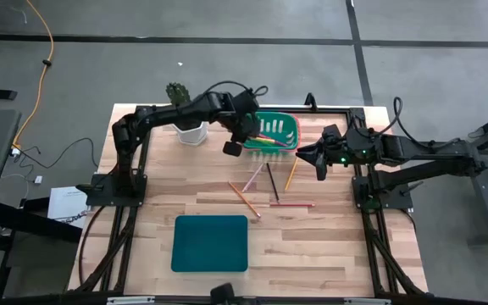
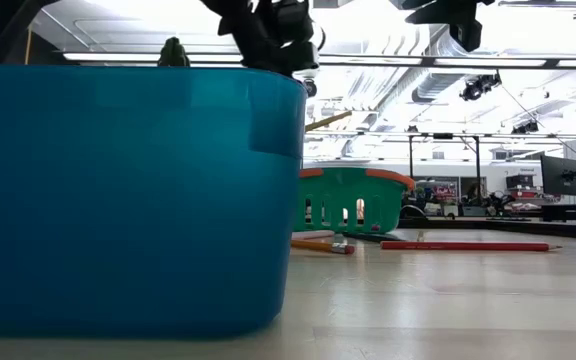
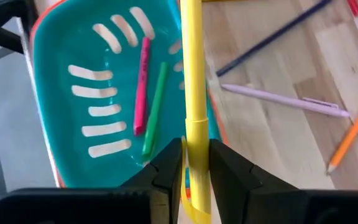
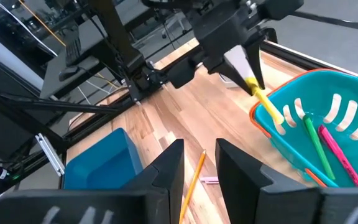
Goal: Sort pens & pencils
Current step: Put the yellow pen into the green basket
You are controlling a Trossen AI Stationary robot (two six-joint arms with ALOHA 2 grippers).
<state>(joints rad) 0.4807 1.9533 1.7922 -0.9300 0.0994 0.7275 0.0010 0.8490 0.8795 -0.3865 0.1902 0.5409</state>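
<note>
- While hanging over the near rim of the green basket (image 1: 280, 129), left claw (image 3: 196, 163) pinches a yellow pen (image 3: 193, 68) by one end, fingers (image 3: 166, 171) tight on both sides of it.
- Held off the desk (image 1: 329, 254), above the basket's edge; long axis runs straight out from the claw, free end reaching forward across the rim, partly over the basket and partly over the wood.
- Inside the basket: a pink pen (image 3: 142, 84) and a green pen (image 3: 154, 109), lying side by side, nearly parallel, both roughly in line with the held yellow one.
- Loose on the desk just in front of the basket, a scatter of thin sticks at mixed angles: a lilac one (image 3: 278, 99) lying across the held pen's line, a dark one (image 3: 272, 37) slanted, an orange pencil (image 3: 353, 130) tilted with its tip toward the desk's near side.
- From above, farther toward the front: another orange pencil (image 1: 244, 198) on a diagonal and a red pencil (image 1: 291, 204) lying almost straight left to right.
- Right claw (image 4: 199, 165) hovers off the basket's right side, above the desk, fingers apart with a clear gap and nothing between them.
- Blue bin (image 1: 210, 243) sits well apart, near the front edge.
- White cup (image 1: 191, 132) with a plant stands left of the basket.
</note>
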